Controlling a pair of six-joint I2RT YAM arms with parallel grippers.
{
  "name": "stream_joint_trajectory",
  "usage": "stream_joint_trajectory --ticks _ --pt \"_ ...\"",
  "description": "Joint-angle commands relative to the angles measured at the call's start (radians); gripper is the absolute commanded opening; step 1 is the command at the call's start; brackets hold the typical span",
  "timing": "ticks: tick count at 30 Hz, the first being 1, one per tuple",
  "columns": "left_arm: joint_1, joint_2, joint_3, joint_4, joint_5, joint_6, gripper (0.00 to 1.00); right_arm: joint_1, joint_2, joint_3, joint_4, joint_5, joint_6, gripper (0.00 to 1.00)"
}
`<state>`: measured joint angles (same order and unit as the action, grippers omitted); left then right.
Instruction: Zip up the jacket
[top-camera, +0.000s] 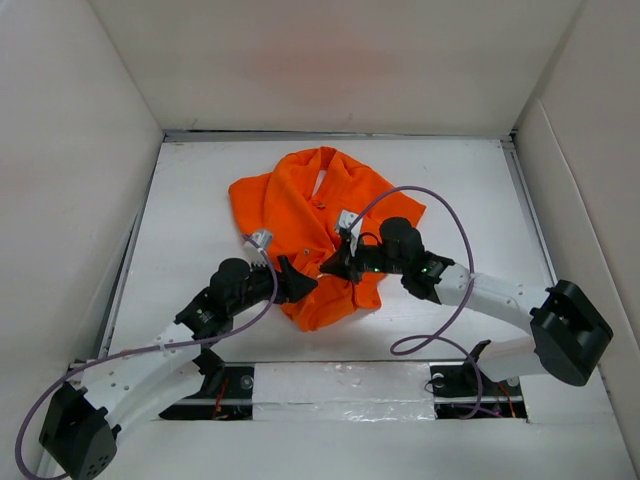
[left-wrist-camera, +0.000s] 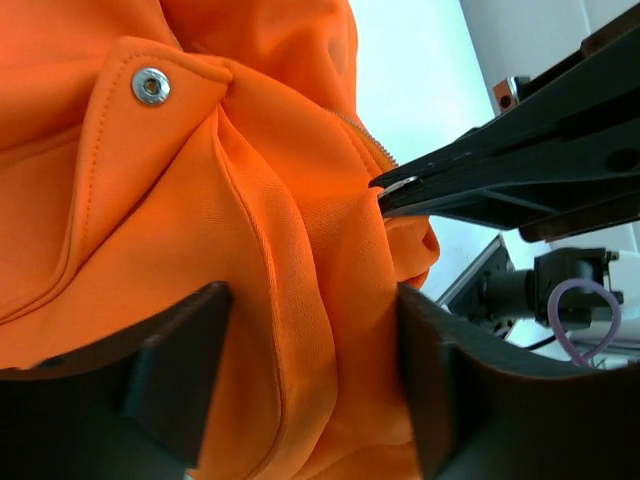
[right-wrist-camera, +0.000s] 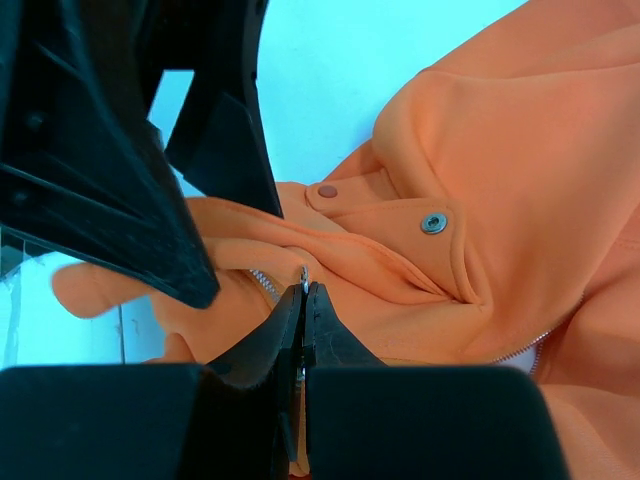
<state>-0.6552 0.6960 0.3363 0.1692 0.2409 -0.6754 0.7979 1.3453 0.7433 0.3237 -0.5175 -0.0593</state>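
- Left gripper (left-wrist-camera: 312, 310): blunt black fingers apart, astride a soft fold of the jacket (left-wrist-camera: 250, 250).
- Table (top-camera: 190, 200): smooth, white.
- Jacket: crumpled orange fabric, lying mid-table.
- Right gripper (right-wrist-camera: 305, 300): tapered tips pinched together on the zipper pull (right-wrist-camera: 304, 274).
- Snap (left-wrist-camera: 150, 86): round, silvery.

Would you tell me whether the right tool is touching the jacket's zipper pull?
Touching: the right wrist view shows the right tool pinched shut on the zipper pull.

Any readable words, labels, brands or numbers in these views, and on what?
None can be read.
The jacket carries no print.
The pale patch at its collar is too small to read.
The metal snap shows no legible marking.
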Motion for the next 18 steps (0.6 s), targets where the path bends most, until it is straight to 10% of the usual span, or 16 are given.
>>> stream_joint_trajectory --ticks 1,4,5,18 --pt "-0.004 0.003 0.038 0.076 0.05 0.056 0.59 -0.018 -0.012 0.027 0.087 -0.032 0.012 0.0" --pt "-0.004 0.022 0.038 0.088 0.08 0.057 0.31 -0.028 -0.005 0.022 0.12 -0.068 0.039 0.0" --pt "-0.004 0.033 0.041 0.092 0.086 0.056 0.0 -0.038 -0.003 0.019 0.144 -0.075 0.056 0.0" --pt "-0.004 -0.078 -0.013 0.039 0.106 -0.009 0.0 -0.174 0.049 -0.107 0.491 -0.237 0.337 0.02"
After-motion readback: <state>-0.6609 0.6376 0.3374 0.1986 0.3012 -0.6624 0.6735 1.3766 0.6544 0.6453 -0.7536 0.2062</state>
